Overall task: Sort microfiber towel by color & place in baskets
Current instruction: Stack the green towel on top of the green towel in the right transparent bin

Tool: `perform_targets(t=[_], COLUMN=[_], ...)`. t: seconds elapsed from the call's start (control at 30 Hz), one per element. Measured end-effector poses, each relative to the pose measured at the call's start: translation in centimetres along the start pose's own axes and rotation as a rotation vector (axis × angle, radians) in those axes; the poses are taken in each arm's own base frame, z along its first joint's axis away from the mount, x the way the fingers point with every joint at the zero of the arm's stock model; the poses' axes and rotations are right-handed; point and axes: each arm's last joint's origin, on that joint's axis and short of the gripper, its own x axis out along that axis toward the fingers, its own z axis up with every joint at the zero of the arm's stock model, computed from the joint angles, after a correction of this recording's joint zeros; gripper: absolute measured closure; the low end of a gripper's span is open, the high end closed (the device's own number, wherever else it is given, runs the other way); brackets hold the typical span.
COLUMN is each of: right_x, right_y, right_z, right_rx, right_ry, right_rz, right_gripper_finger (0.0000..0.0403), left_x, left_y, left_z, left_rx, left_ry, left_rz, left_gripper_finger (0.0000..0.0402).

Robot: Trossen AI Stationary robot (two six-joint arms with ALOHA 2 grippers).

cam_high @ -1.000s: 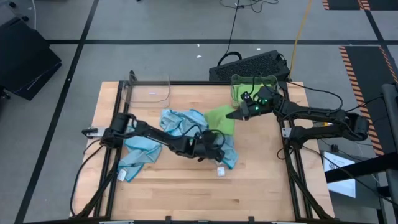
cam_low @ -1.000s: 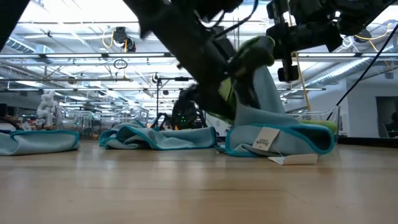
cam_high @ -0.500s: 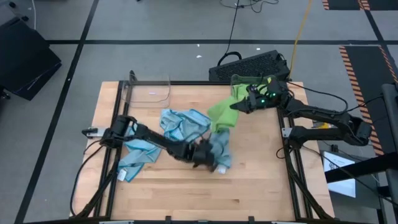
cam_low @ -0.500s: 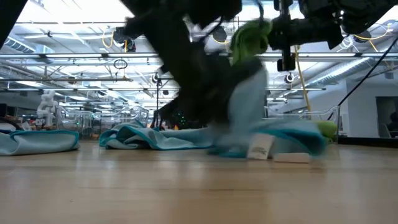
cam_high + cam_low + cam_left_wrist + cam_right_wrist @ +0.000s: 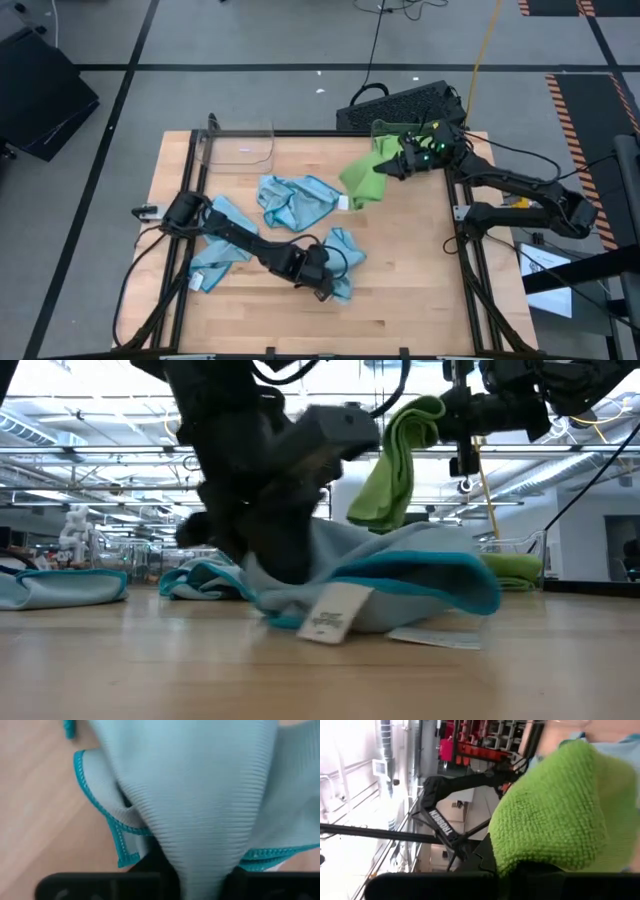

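My left gripper (image 5: 322,278) points steeply down near the table's middle front, shut on a light blue towel (image 5: 338,262) with a teal hem and a white tag (image 5: 335,613). My right gripper (image 5: 393,166) is level at the far right, shut on a green towel (image 5: 364,184) that hangs in the air (image 5: 393,470). Two more blue towels lie crumpled on the table, one at the middle (image 5: 295,198) and one at the left (image 5: 215,245). One clear basket (image 5: 240,147) stands at the far left. The other basket (image 5: 405,133), at the far right, holds green cloth. My left gripper pinches a bunched fold of the blue towel (image 5: 200,870) between its two fingers, coming from above at a slant. The rest of the towel trails on the table (image 5: 420,585). My right gripper pinches the green towel's top edge (image 5: 540,855), reaching level from the table's right. The towel hangs slack below the fingers, clear of the table.
A black keyboard-like box (image 5: 400,103) lies just beyond the table's far edge, behind the right basket. A black frame rail (image 5: 462,250) runs along the table's right side. Bare wood (image 5: 420,290) shows at the near right.
My left gripper has gone toward the table's near edge and tipped further down, dragging the blue towel along the table away from the green one. My right gripper has risen slightly toward the far right, and the green towel now hangs clear of the blue towel.
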Motion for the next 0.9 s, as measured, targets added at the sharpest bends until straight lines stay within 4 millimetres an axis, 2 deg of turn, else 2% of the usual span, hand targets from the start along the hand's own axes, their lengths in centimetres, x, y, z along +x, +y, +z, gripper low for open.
perform_targets(t=[0.13,0.27,0.43,0.6,0.9], right_x=[-0.5,-1.2,-2.3,-3.2,-4.3], right_y=[2.2,4.2,6.3,8.2,11.4], right_z=[1.2,2.6,4.1,5.3,7.5], right_rx=[-0.057,-0.101,-0.131,-0.152,-0.139], right_ry=[-0.023,-0.014,0.025,0.036,0.024], right_rz=[0.024,-0.003,-0.06,-0.128,-0.215], right_gripper_finger=[0.04,0.04,0.04,0.0401,0.0401], left_x=[-2.5,-5.1,-7.8,-10.0,-14.9], left_y=[0.3,1.7,3.3,4.9,6.9], left_z=[0.4,1.6,2.8,3.8,5.7], left_rx=[-0.01,-0.009,0.05,0.043,0.144], left_ry=[-0.026,-0.03,-0.015,-0.018,-0.113], left_rz=[0.014,0.077,0.123,0.157,0.104], left_gripper_finger=[0.0307,0.0246,0.0199,0.0192,0.0223])
